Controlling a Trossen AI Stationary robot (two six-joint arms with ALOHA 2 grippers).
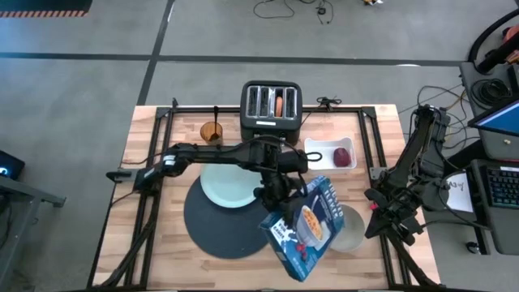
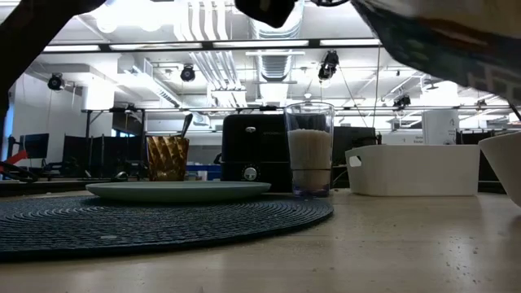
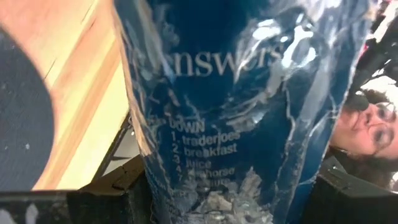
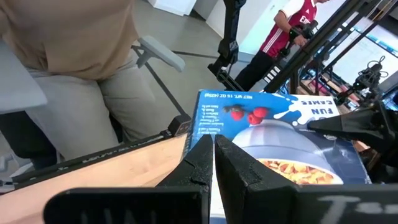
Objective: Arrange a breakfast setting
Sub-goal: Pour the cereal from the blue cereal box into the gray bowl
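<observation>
I work in a robotics lab: my wooden bench (image 1: 162, 138) on bare concrete, exposed ceiling ducts (image 2: 277, 41), computer monitors (image 2: 89, 150) around.

Ceiling strip lights (image 2: 175, 45) supply even, bright illumination; in the low view they blow out to white glare. In the high view the desk (image 1: 154, 154) shows only soft, short shadows beneath the arms. The cereal box (image 3: 242, 112) fills the left wrist view at close range, blurred, its film wrap throwing specular highlights. The near placemat (image 2: 155, 224) appears slightly soft, possibly out of focus.
</observation>
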